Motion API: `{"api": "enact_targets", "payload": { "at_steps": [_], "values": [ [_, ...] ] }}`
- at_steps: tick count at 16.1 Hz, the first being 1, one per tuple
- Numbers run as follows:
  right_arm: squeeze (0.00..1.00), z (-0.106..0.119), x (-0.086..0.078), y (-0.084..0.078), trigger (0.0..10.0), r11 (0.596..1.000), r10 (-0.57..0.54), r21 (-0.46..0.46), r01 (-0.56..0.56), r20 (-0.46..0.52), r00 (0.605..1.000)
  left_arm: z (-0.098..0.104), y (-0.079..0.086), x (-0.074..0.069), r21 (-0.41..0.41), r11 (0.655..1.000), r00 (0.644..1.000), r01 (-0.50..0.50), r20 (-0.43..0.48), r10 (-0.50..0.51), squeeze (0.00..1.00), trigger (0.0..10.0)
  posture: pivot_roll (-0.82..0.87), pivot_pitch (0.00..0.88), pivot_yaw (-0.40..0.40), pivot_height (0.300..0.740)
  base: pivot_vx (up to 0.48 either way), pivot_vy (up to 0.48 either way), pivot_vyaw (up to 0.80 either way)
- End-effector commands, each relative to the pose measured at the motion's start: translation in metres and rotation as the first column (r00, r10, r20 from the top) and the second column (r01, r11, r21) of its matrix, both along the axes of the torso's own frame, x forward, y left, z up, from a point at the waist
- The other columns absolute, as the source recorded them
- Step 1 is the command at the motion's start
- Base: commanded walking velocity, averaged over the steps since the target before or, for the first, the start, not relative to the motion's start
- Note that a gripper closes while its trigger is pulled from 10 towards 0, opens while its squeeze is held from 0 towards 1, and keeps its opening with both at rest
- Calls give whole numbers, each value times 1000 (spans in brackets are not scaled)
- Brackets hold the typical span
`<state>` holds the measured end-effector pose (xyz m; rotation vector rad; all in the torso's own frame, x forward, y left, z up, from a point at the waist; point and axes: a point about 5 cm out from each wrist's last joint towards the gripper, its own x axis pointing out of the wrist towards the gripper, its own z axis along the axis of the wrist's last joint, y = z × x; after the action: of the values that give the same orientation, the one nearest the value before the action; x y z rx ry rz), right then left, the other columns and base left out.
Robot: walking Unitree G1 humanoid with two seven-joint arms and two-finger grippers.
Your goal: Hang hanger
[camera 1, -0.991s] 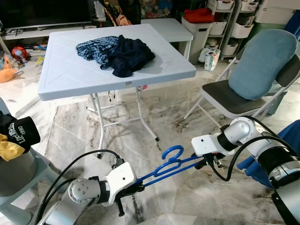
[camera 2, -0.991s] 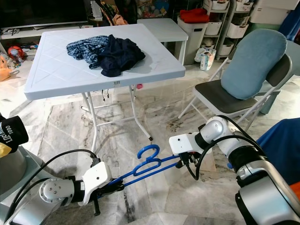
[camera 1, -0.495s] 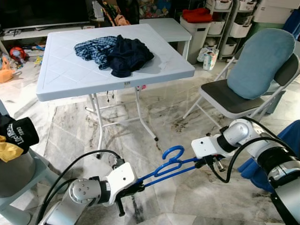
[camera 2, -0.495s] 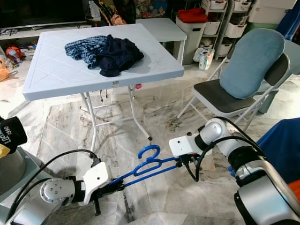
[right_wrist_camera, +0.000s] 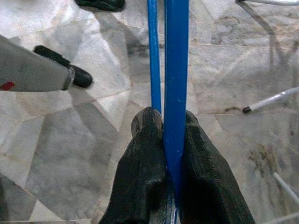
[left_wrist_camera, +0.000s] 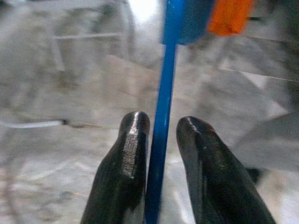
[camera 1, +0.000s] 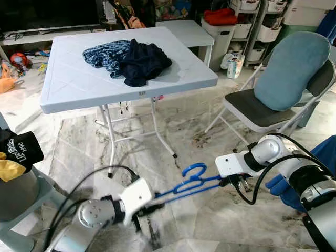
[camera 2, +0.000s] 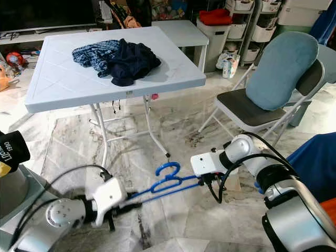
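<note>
Blue hanger (camera 1: 190,182) hung low over marble floor (camera 1: 210,220), held at 1 end, hook up. Right tool (camera 1: 229,181) pinched 1 end tight. Left tool (camera 1: 149,206) had rod between its 2 fingers (left_wrist_camera: 126,158); looked open around it, small gap on each side.

Best way, I think: let go with left tool, carry with right alone, keep hanger level, don't twist.

Wrist views showed grip up close. Head views showed white surface (camera 1: 68,84) with clothes (camera 1: 134,60), chair (camera 1: 262,113). No rail seen.

Bright even daylight, left arm motion-blurred, left wrist view soft
</note>
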<state>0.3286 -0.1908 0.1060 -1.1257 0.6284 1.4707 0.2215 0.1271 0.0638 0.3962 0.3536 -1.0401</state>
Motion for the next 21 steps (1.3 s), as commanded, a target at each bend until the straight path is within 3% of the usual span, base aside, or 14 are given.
{"api": "enact_targets", "payload": {
  "at_steps": [1, 3, 6, 8, 9, 11, 12, 14, 15, 17, 18, 19, 20, 21],
  "values": [
    [0, 9, 8, -3, 0, 999, -38, 13, 37, 73, 997, 6, 8, 6, 10, 998, 995, -56, 83, 55, 1000, 10000, -21, 0, -45, 740, 0, 0, 0],
    [0, 7, 15, -1, 0, 994, -110, 40, 104, 160, 981, 12, 22, 8, 34, 992, 980, -118, 163, 111, 1000, 10000, -13, 0, -49, 740, 0, 0, 0],
    [0, 4, 21, -2, 0, 966, -251, 116, 230, 229, 940, 15, 29, 4, -17, 978, 957, -207, 202, 206, 1000, 10000, -4, 0, -51, 740, 0, 0, 0],
    [0, 0, 23, -4, 0, 915, -389, 210, 346, 224, 893, 15, 34, 1, -66, 953, 925, -297, 227, 304, 1000, 10000, -1, 0, -50, 740, 0, 0, 0],
    [0, -3, 23, -8, 0, 860, -488, 277, 429, 196, 850, 17, 38, 2, -115, 912, 878, -394, 246, 411, 1000, 10000, -1, 0, -49, 740, 0, 0, 0],
    [0, -9, 22, -16, 0, 717, -656, 404, 569, 112, 746, 17, 46, -1, -189, 815, 774, -547, 256, 579, 1000, 10000, -5, 0, -43, 740, 0, 0, 0],
    [0, -13, 21, -23, 0, 542, -790, 495, 680, 23, 613, 18, 50, -3, -249, 732, 691, -634, 242, 681, 1000, 10000, -11, 0, -38, 740, 0, 0, 0],
    [0, -19, 21, -31, 0, 275, -916, 577, 769, -85, 392, 15, 53, -4, -304, 624, 594, -720, 193, 781, 1000, 10000, -17, 0, -32, 740, 0, 0, 0],
    [0, -20, 20, -31, 0, 219, -931, 590, 777, -112, 348, 15, 53, -4, -317, 598, 572, -736, 181, 800, 1000, 10000, -17, 0, -32, 740, 0, 0, 0],
    [0, -20, 19, -28, 0, 27, -958, 624, 781, -208, 199, 16, 56, -2, -362, 482, 466, -798, 136, 874, 1000, 10000, -22, 0, -28, 740, 0, 0, 0],
    [0, -21, 18, -21, 3961, -75, -959, 636, 768, -257, 119, 16, 58, 0, -382, 418, 418, -824, 87, 904, 1000, 10000, -30, 0, -25, 740, 0, 0, 0],
    [0, -22, 15, -15, 6510, -150, -954, 636, 757, -295, 58, 15, 57, 1, -386, 403, 412, -830, 62, 909, 1000, 10000, -30, 0, -25, 740, 0, 0, 0],
    [0, -25, 12, -11, 10000, -229, -942, 620, 751, -336, -10, 16, 54, 3, -398, 399, 421, -826, 36, 907, 1000, 10000, -30, 0, -24, 740, 0, 0, 0],
    [0, -28, 8, -8, 10000, -268, -938, 611, 745, -343, -56, 17, 52, 4, -407, 398, 431, -822, 12, 902, 322, 10000, -29, 0, -24, 740, 0, 0, 0]
  ]
}}
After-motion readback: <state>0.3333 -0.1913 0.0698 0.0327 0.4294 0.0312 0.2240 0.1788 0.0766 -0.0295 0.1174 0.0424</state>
